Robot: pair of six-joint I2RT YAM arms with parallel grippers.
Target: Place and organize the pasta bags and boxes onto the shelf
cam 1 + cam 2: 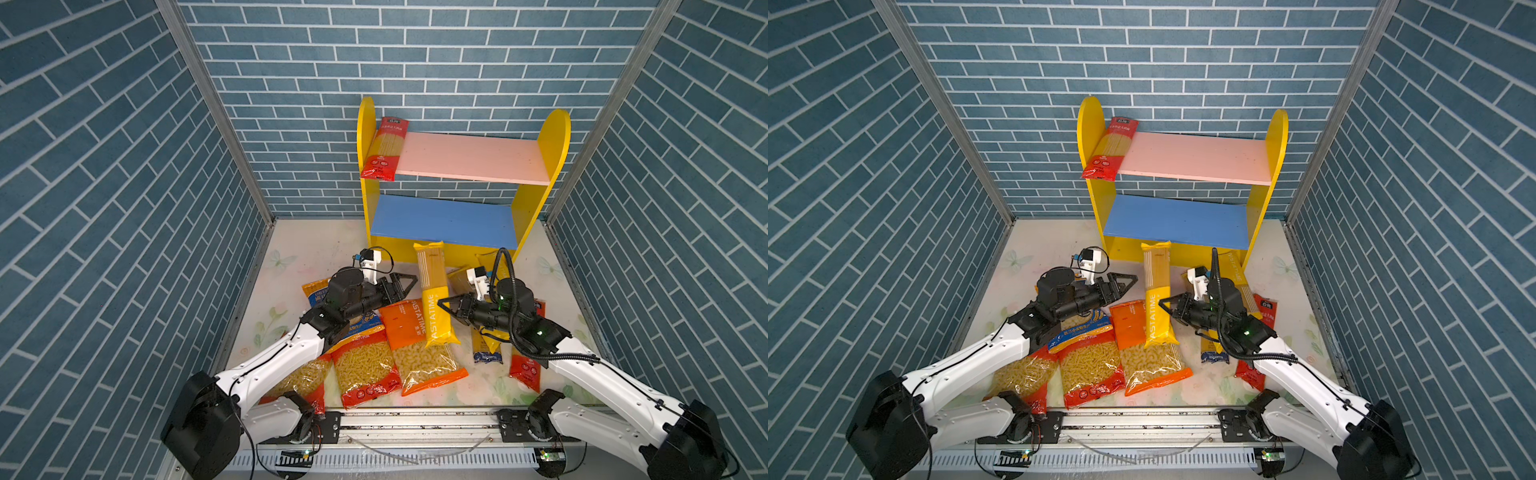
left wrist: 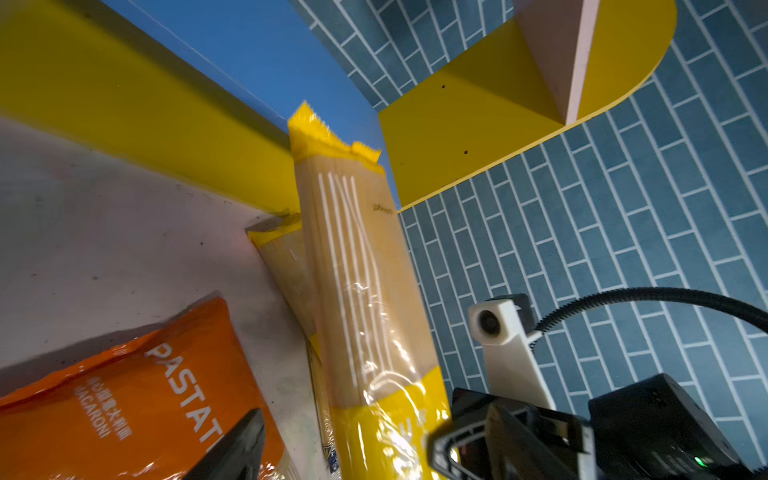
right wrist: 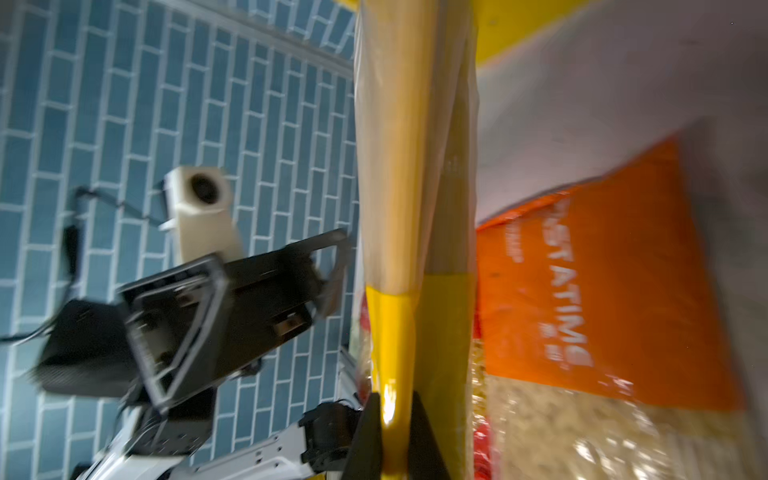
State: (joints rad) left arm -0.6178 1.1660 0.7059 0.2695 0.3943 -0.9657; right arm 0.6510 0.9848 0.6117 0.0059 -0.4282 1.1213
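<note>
Gripping the yellow spaghetti pack (image 1: 434, 299) around its printed half, the right claw (image 1: 444, 303) is holding it clamped between its 2 jaws, as the right wrist view is showing plainly. The pack is tilting lengthwise, its top end reaching toward the front edge of the blue lower board (image 1: 444, 220) of the shelf (image 1: 552, 153), its bottom end hanging over an orange macaroni bag (image 1: 399, 328). The left claw (image 1: 406, 286) is hovering just beside the pack with its jaws spread apart, holding nothing. 1 red spaghetti pack (image 1: 384, 149) is lying on the pink upper board (image 1: 469, 160) at its left end, overhanging the front. Other bags are lying scattered on the surface (image 1: 307, 257).
</note>
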